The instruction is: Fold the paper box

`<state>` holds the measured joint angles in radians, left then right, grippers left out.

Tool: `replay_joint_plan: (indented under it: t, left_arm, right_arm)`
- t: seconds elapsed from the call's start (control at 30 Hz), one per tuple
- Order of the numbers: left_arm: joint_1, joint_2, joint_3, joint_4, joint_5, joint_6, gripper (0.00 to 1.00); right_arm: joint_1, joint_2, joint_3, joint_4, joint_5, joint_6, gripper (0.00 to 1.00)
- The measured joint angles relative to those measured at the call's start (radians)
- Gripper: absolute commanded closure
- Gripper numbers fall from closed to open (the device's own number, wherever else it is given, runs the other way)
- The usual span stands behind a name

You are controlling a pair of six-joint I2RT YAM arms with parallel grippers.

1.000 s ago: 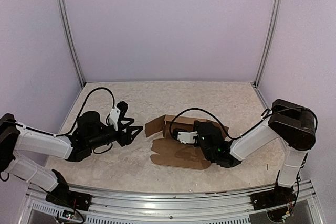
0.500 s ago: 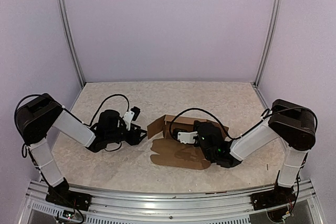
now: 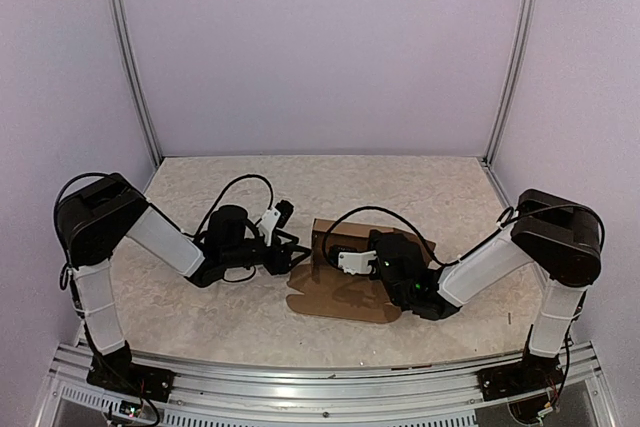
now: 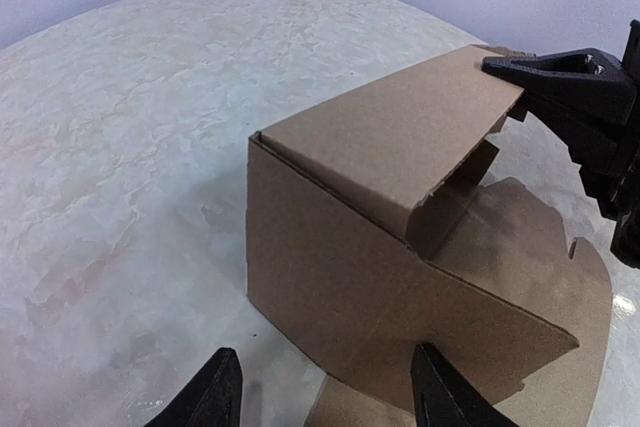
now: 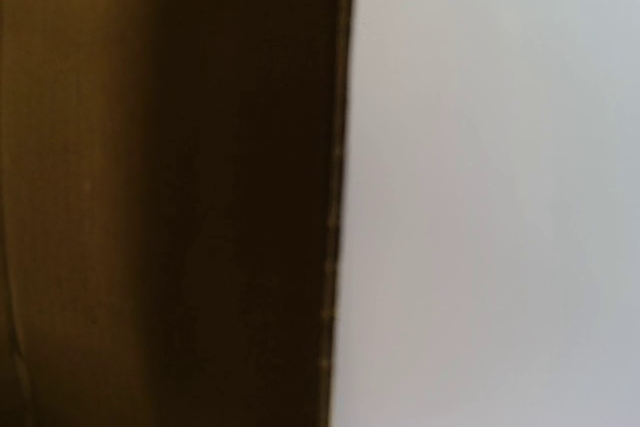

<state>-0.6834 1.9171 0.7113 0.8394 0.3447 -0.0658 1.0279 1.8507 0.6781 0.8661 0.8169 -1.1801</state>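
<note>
Plain brown cardboard paper box [image 3: 338, 297], part-folded, lies near the middle of the beige marbled surface [image 3: 220, 319]. Its far end is raised into walls with a flap bent over the top; the rest of the sheet lies flat toward the near edge, a rounded tab showing. Right claw [image 4: 556, 81] closed tight, black tip against the edge of that top flap; its wrist view is half filled by cardboard close up. Left claw [image 3: 296, 253] partly spread, nothing between the jaws, just beside the raised left wall
</note>
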Motion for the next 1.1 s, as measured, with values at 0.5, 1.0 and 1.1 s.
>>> replay_joint_plan:
  t: [0.5, 1.0, 1.1]
  left_arm:
    - [-0.019, 0.087, 0.082, 0.005, 0.104, 0.038, 0.49]
    - [-0.039, 0.154, 0.116, 0.098, 0.011, 0.047, 0.56]
    - [-0.049, 0.169, 0.116, 0.135, -0.018, 0.053, 0.57]
  right_arm:
    - [0.003, 0.000, 0.000, -0.001, 0.006, 0.003, 1.00]
    - [0.003, 0.000, 0.001, -0.016, 0.034, 0.024, 1.00]
    - [0.003, 0.000, 0.008, -0.030, 0.040, 0.030, 1.00]
